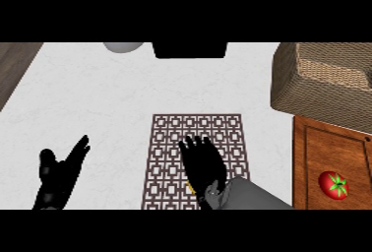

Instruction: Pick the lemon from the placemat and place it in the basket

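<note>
Right hand (201,165) flat over our placemat (195,129) at the counter's near edge, fingers straight, lemon (190,187) just a yellow sliver under it, basket (328,82) at far right corner, left hand (60,173) resting open near left.

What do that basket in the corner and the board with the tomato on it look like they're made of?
The basket looks woven, perhaps wicker or coarse fibre: its tan walls show a fine crisscross texture with a matte finish. The board under the tomato looks like wood: reddish-brown with streaky grain and a grooved border, slightly glossy. Neither can be confirmed by look alone.
</note>
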Controlling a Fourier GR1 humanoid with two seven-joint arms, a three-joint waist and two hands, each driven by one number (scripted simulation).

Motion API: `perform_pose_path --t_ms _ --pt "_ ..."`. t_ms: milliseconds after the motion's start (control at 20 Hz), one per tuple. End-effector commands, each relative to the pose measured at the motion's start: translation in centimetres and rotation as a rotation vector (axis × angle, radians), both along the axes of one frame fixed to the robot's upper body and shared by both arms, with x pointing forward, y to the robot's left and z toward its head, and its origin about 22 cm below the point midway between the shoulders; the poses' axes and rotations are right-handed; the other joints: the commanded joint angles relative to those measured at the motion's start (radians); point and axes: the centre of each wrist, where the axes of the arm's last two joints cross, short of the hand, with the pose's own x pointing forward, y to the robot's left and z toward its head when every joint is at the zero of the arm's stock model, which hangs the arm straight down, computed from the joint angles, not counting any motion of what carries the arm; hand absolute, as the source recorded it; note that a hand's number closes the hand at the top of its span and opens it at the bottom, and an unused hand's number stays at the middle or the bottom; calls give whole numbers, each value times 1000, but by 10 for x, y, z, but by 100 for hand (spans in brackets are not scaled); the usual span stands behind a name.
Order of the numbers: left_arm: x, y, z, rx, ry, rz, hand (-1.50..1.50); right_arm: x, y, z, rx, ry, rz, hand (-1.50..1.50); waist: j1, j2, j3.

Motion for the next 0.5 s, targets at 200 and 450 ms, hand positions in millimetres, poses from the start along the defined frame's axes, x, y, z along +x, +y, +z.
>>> perform_pose_path --t_ms 200,450 --pt "-23 -2 -14 -22 82 6 0 -12 -15 -23 -30 7 -15 -150 2 4 -8" --pt "-25 -5 -13 -14 76 14 0 6 3 -14 -13 -10 -26 -150 5 5 -9"
